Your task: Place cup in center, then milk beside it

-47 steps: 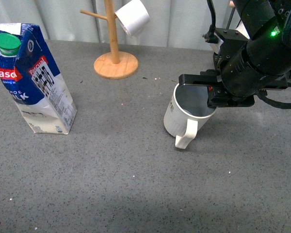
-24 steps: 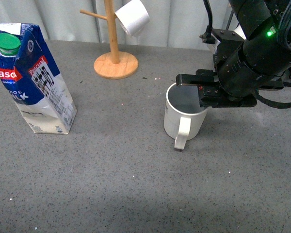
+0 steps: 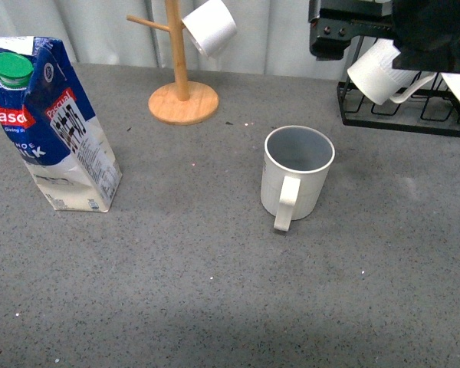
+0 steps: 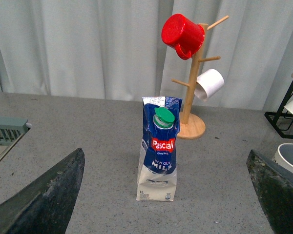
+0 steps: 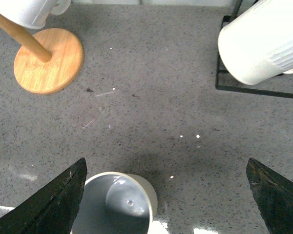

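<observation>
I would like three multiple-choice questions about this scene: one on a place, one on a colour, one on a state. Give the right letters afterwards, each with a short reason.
1. In the front view, where does the milk stand relative to the cup?
A. To its left, apart from it
B. Inside it
C. Touching it on the right

2. What colour is the cap of the milk?
A. Red
B. Green
C. Yellow

3. In what state is the cup?
A. Lying on its side
B. Clamped in a gripper
C. Upright on the table, free

Answers:
1 A: the carton is at the far left, with bare table between it and the cup.
2 B: the round cap on top is green.
3 C: the cup stands mouth up, and the right gripper is open and clear of it.
</observation>
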`<state>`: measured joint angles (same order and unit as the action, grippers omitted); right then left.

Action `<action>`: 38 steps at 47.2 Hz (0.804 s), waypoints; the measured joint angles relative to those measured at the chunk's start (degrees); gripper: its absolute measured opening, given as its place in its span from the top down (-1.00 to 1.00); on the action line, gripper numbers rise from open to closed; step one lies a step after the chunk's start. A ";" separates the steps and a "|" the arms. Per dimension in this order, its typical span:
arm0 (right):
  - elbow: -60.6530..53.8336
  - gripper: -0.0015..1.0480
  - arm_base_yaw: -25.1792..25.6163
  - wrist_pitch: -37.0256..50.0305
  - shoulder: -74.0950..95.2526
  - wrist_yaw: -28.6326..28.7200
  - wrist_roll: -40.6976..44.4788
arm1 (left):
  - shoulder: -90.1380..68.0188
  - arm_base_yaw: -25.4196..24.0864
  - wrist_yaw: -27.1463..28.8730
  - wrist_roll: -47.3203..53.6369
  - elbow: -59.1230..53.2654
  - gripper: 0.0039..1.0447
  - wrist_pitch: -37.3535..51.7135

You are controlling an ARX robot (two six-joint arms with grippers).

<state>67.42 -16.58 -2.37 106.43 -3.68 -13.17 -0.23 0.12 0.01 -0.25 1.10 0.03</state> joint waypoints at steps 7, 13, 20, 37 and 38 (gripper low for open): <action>-5.14 -0.68 0.48 13.25 -0.24 -5.99 3.52 | 0.00 0.00 -0.02 0.00 0.00 -0.88 0.00; -25.00 -0.17 2.45 53.33 -3.50 -9.53 10.71 | 0.00 0.00 0.04 0.00 0.00 -0.88 0.00; -37.42 0.44 6.01 65.57 -14.56 -6.99 12.61 | 0.00 0.00 -0.04 0.00 0.00 -0.88 0.00; -54.18 0.98 10.29 68.06 -26.56 -2.60 13.18 | 0.00 0.00 -0.02 0.00 0.00 -0.88 0.00; -54.77 0.98 10.49 67.80 -27.50 -2.43 13.18 | 0.00 0.00 -0.02 0.00 0.00 -0.88 0.00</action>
<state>12.64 -6.09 65.43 78.94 -6.11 0.01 -0.23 0.12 -0.01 -0.25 1.10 0.03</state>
